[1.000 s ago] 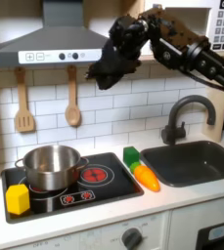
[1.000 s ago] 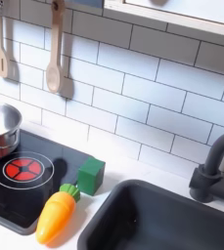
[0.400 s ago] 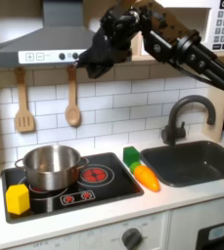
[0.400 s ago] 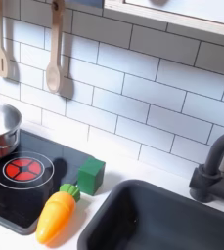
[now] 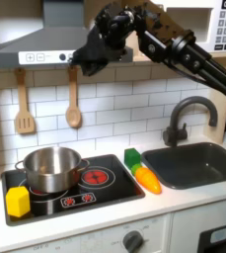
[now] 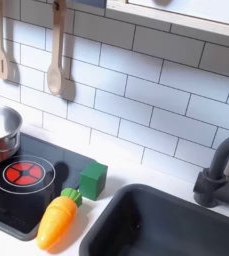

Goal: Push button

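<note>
A row of small buttons [image 5: 47,57] runs along the front edge of the grey range hood [image 5: 40,40] in the first exterior view. My dark gripper [image 5: 87,62] hangs just right of that row, at the hood's right end and level with the buttons. Its fingers merge into one dark mass, so I cannot tell whether they are open or shut. Nothing shows between them. The black arm [image 5: 174,44] reaches in from the upper right. Whether the fingertips touch the hood I cannot tell.
A steel pot [image 5: 52,168] and a yellow block [image 5: 18,201] sit on the stove [image 5: 85,193]. A carrot [image 6: 58,222] and green block [image 6: 93,180] lie beside the sink [image 5: 198,163] and faucet [image 5: 188,119]. A wooden spatula [image 5: 24,104] and spoon [image 5: 73,102] hang under the hood.
In the first exterior view the gripper has moved left and slightly up, from mid-wall to the hood's right end. The second exterior view is unchanged.
</note>
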### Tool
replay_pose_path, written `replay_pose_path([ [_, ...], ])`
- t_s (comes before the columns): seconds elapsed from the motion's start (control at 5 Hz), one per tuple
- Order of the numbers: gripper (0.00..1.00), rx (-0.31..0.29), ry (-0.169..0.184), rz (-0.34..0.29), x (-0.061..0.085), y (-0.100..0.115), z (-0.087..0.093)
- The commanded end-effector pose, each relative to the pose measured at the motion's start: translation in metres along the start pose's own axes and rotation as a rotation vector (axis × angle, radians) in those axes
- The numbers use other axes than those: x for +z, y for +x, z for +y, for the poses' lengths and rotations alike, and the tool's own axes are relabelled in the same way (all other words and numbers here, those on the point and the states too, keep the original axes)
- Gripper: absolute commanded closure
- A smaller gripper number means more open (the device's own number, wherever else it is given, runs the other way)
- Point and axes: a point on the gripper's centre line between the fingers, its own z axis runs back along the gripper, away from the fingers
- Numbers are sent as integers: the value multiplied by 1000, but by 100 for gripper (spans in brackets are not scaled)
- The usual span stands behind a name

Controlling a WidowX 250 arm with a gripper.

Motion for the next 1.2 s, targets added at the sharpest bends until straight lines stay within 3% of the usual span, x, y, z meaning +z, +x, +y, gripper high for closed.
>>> replay_pose_path([
  [0.0, 100, -7, -2, -14, -8, 15, 0],
  [0.6, 100, -37, -13, -10, -21, 23, -14],
  [1.0, 100, -39, -3, -5, -32, 26, -14],
])
